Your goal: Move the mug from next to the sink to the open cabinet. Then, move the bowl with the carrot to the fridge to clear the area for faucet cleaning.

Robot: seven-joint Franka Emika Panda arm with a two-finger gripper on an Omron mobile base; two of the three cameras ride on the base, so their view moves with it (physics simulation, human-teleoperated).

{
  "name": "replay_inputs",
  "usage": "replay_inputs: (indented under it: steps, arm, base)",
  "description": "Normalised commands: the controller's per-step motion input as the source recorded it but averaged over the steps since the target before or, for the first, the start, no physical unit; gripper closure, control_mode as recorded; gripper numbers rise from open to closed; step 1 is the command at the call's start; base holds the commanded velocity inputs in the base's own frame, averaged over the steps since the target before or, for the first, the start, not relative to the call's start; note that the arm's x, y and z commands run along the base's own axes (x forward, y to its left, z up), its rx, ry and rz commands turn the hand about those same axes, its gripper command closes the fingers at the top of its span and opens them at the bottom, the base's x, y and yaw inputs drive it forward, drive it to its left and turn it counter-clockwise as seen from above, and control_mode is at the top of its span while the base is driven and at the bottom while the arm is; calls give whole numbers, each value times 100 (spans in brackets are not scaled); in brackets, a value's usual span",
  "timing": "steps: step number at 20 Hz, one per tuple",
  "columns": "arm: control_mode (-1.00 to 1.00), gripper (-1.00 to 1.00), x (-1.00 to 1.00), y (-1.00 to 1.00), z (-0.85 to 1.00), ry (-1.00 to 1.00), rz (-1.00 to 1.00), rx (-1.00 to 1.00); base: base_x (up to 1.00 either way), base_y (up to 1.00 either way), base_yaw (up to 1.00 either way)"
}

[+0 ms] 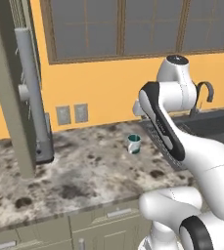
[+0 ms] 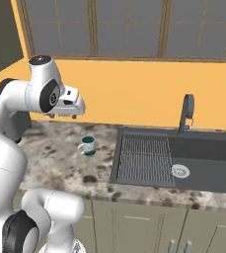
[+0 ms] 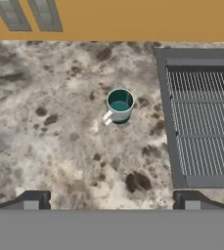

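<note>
Teal-banded mug (image 3: pixel 119 105) upright on counter (image 3: pixel 59 146) beside sink (image 3: pixel 201 117) — pincer (image 3: pixel 111 199) spread wide, empty.

The mug (image 2: pixel 88 145) stands upright on the speckled counter (image 2: pixel 55 158), left of the sink (image 2: pixel 183 160) and apart from it.

I see a speckled stone surface (image 3: pixel 59 146) under the window wall. The mug (image 3: pixel 119 105) stands upright on it, handle toward me, just beside the sink (image 3: pixel 201 117), which is set into the surface; ribbed rack nearest the mug.
</note>
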Motion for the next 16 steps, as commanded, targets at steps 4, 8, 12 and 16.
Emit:
replay_inputs:
  steps: [4, 8, 12, 16]
  arm:
    - [100, -100, 0, 0, 0, 0, 0, 0]
    - [100, -100, 0, 0, 0, 0, 0, 0]
    - [100, -100, 0, 0, 0, 0, 0, 0]
    - [-100, -100, 0, 40, -11, 0, -8, 0]
  base:
    - [28, 59, -23]
    - [5, 87, -23]
    - [0, 30, -1]
    - [0, 41, -7]
